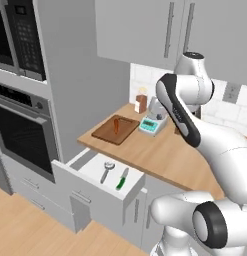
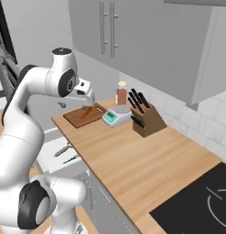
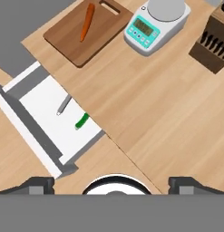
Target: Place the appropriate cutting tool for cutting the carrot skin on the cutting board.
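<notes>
Inside the open white drawer (image 1: 90,167) below the wooden countertop (image 1: 165,155), the peeler (image 1: 107,171) lies just beside a green-handled knife (image 1: 122,178), well apart from the cutting board (image 1: 116,129) that carries the carrot (image 1: 116,125). High above the counter, the gripper (image 3: 111,183) looks down with fingertips (image 3: 38,185) spread wide, grasping nothing, near a kitchen scale (image 3: 156,25) and knife block (image 2: 146,118).

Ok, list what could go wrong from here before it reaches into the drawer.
1. The peeler lies right beside the green-handled knife in the open drawer; the hand could pick the wrong one or knock both.
2. In the hand view both tools sit half under the counter edge, so a straight descent may clip it.
3. The carrot already lies on the cutting board; setting the peeler down could knock it.
</notes>
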